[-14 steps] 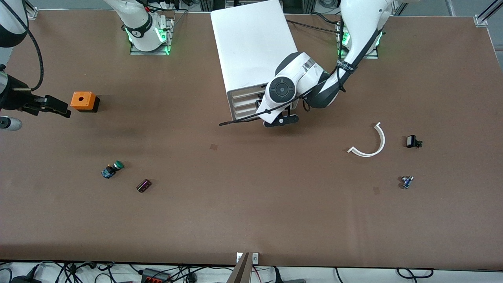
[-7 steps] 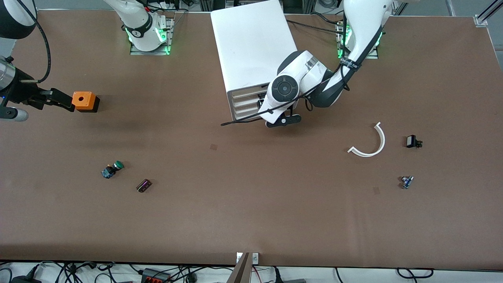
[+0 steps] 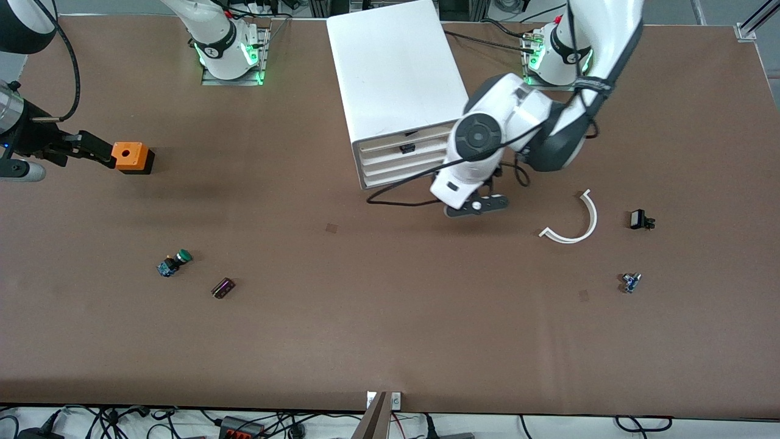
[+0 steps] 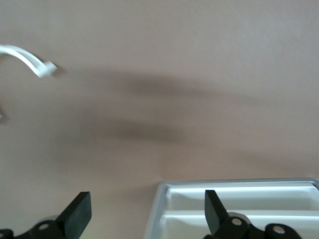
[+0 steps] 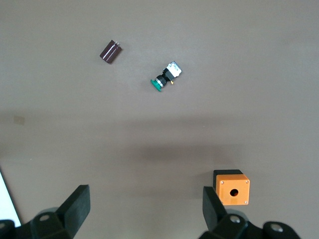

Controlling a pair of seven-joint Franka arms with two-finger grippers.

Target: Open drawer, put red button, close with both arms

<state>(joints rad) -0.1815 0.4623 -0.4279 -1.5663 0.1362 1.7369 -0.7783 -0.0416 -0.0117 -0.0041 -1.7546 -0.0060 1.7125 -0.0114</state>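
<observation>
The white cabinet stands between the two arm bases. The drawer is its second-highest front, with a small dark mark at its middle. In the left wrist view the white cabinet's front with its drawers shows under one finger. My left gripper is open and empty over the table, beside the cabinet's front toward the left arm's end. My right gripper is open and empty, with one finger high above the table near the orange box. No red button shows in any view.
A green-capped button and a small dark block lie toward the right arm's end. A white arc, a black part and a small blue part lie toward the left arm's end.
My left gripper has moved away from the drawer fronts toward the left arm's end of the table. My right gripper has stayed high up near the orange box.
</observation>
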